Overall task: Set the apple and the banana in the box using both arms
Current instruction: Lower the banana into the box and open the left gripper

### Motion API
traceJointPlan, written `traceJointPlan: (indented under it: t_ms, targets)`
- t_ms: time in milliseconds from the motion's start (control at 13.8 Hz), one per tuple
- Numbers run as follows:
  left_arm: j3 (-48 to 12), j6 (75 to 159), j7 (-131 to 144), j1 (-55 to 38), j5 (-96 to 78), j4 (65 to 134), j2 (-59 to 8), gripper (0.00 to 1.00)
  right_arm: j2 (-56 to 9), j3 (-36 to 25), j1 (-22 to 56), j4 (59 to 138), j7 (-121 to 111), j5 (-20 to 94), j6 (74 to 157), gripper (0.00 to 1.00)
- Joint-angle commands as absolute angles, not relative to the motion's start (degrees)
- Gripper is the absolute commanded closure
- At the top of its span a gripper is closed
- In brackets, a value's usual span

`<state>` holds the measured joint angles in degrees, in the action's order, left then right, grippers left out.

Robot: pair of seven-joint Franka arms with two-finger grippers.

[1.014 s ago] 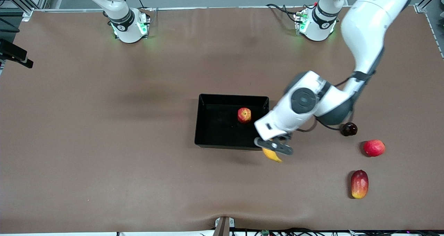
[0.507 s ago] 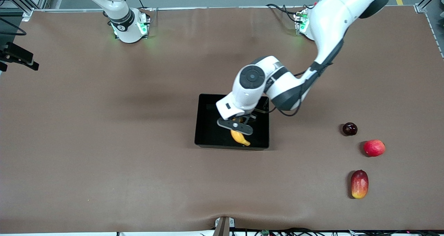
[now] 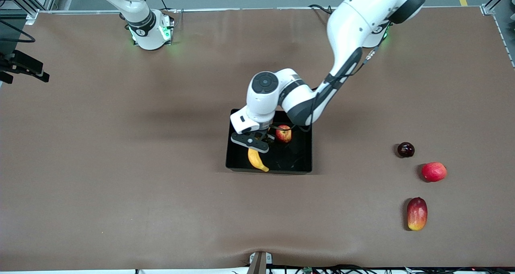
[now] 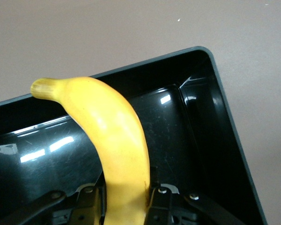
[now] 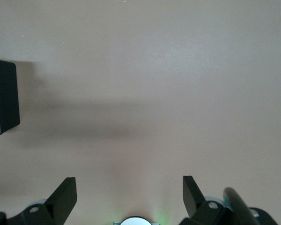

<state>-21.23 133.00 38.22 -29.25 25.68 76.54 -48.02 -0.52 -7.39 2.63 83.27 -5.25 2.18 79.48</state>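
**Banana held over the box**

Front view: on the brown worktop (image 3: 120, 165), the box (image 3: 307, 153) sits mid-frame with the apple (image 3: 283, 133) inside. The left gripper (image 3: 252, 142) hangs over it, fingers clamping the banana (image 3: 256, 159).

Left wrist view: the fingers (image 4: 161, 199) pinch the banana (image 4: 117, 145) above the box (image 4: 210, 140).

Right wrist view: the waiting right gripper (image 5: 129, 194) has its fingers spread wide over bare worktop (image 5: 154, 70); the box (image 5: 3, 96) shows at mid-left edge.

The left tool (image 4: 126, 206) is clamped on the banana (image 4: 114, 150), its black fingers (image 4: 160, 199) pressing the fruit from both sides near one end. The banana curves away from the tool and ends in a dull, greenish-yellow tip (image 4: 43, 88). It hangs over the box (image 4: 215, 122), whose glossy black floor throws back bright glints. One rounded corner of the box shows, with bare brown surface (image 4: 131, 33) around it.
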Motion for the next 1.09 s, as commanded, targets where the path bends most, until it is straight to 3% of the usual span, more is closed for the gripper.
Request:
traceJointPlan:
  t_ms: [0,724,796,869,1014]
  targets:
    - [-19.6,133.5,39.2,-31.1,26.2,74.2,-50.8,1.00,0.8,-8.3,3.8,84.4,-5.7,2.3,79.5,0.00]
    - [-19.5,133.2,42.7,-32.8,26.3,75.3,-53.9,1.00,1.1,-9.1,4.5,85.1,-5.7,2.4,79.5,0.00]
    - [-19.3,133.2,43.1,-32.8,26.5,75.3,-53.9,0.66,1.1,-9.2,4.7,85.1,-5.7,2.4,79.5,0.00]
    - [-19.2,133.0,43.3,-32.6,26.9,75.3,-53.5,0.01,1.1,-9.4,4.7,85.1,-5.7,2.4,79.5,0.00]
    - [-19.0,131.0,43.9,-32.4,26.6,75.1,-52.1,0.00,1.1,-9.4,4.7,85.1,-5.7,2.4,79.5,0.00]
